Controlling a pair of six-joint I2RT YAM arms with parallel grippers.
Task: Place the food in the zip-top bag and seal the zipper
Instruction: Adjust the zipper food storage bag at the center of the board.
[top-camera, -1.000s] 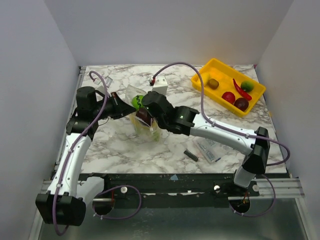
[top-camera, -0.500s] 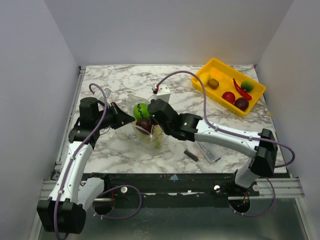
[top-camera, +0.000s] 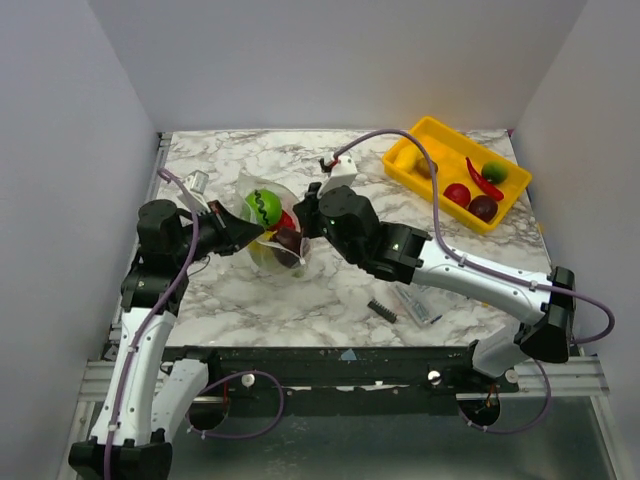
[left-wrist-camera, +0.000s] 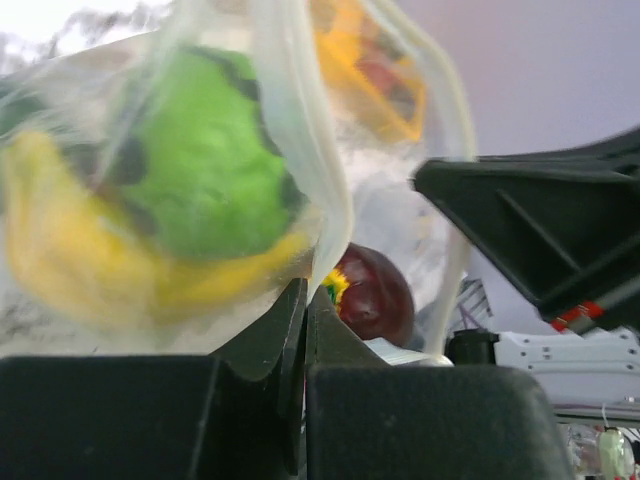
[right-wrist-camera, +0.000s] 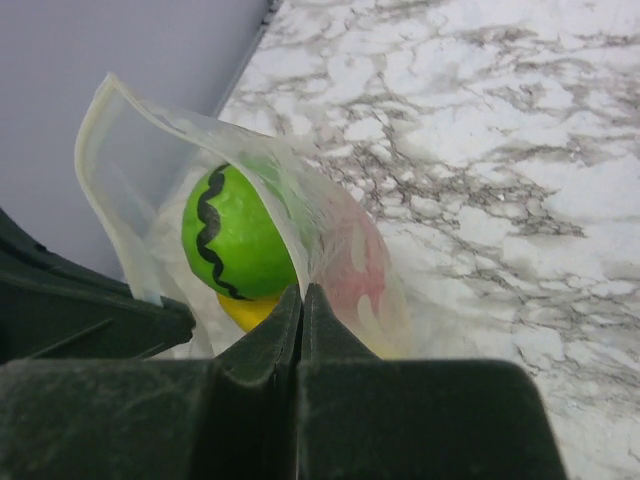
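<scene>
The clear zip-top bag (top-camera: 270, 225) is held up between both grippers at the table's left middle. It holds a green ball with a black wavy line (top-camera: 263, 207), a yellow banana (left-wrist-camera: 60, 270) and a dark red piece (top-camera: 289, 239). My left gripper (top-camera: 252, 233) is shut on the bag's left mouth edge (left-wrist-camera: 305, 190). My right gripper (top-camera: 305, 222) is shut on the right mouth edge (right-wrist-camera: 290, 240). The bag's mouth stands open between them. More food lies in the yellow tray (top-camera: 410, 140): a kiwi, a red chili (top-camera: 484, 181), a green ball, red and dark purple pieces.
A white box (top-camera: 341, 172) is mounted on the right gripper. A small black ridged piece (top-camera: 381, 310) and a flat clear packet (top-camera: 415, 301) lie near the front. Grey walls close in the table's left, back and right sides.
Both grippers have moved the bag only a little. The green ball now shows at the top of the bag. The right arm has moved back to the right.
</scene>
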